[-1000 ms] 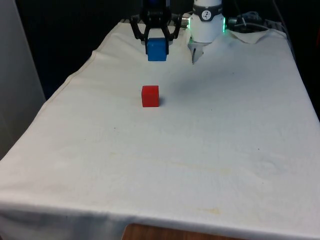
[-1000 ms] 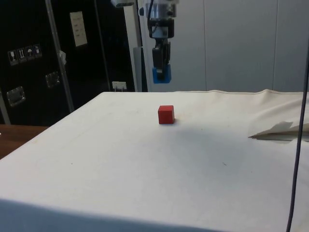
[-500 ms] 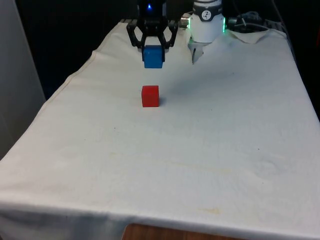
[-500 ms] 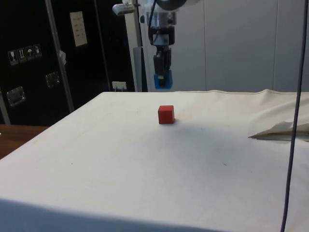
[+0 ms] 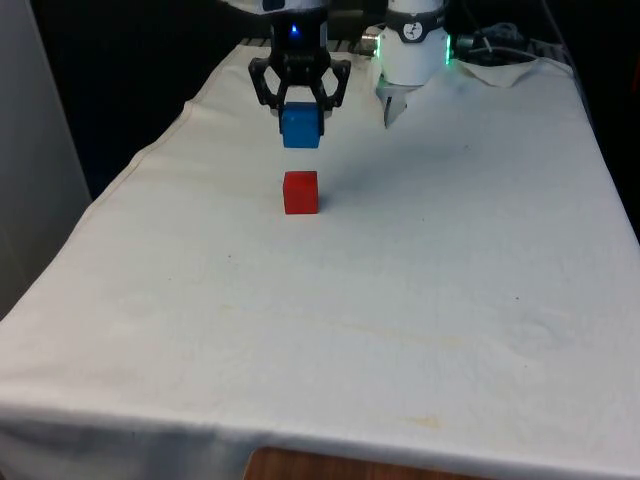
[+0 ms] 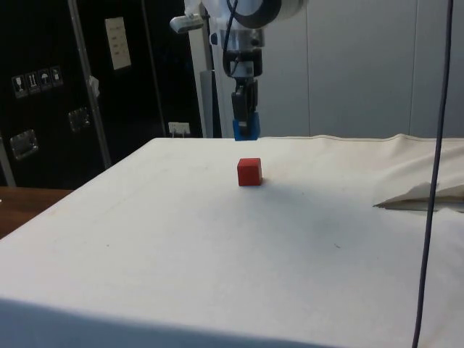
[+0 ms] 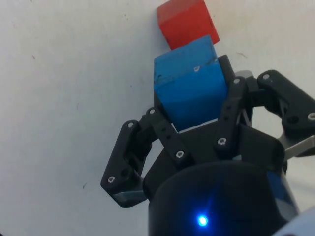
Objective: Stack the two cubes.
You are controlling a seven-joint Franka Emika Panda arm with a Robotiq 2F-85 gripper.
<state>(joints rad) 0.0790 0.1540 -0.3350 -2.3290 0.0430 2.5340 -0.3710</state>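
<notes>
- The red cube (image 5: 300, 192) is sitting squarely on the desk (image 5: 420, 300), faces level.
- The end effector (image 5: 300, 112) is clamping the blue cube (image 5: 300, 127), hanging just above the red one, not touching.

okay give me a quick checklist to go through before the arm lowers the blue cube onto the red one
1. Grip: gripper shut on the blue cube, fingers on opposite sides. Ok.
2. Target: red cube sits flat on the white cloth, nothing touching it. Ok.
3. Clearance: blue cube hangs in the air above the red cube, a gap between them in the side view. Ok.
4. Sideways line-up: in the front view, blue cube sits directly over the red one. Ok.
5. Depth line-up: in the wrist view the red cube shows just beyond the blue one. Cannot tell.
6. Rotation match between the cubes: edges look about parallel. Ok.
</notes>
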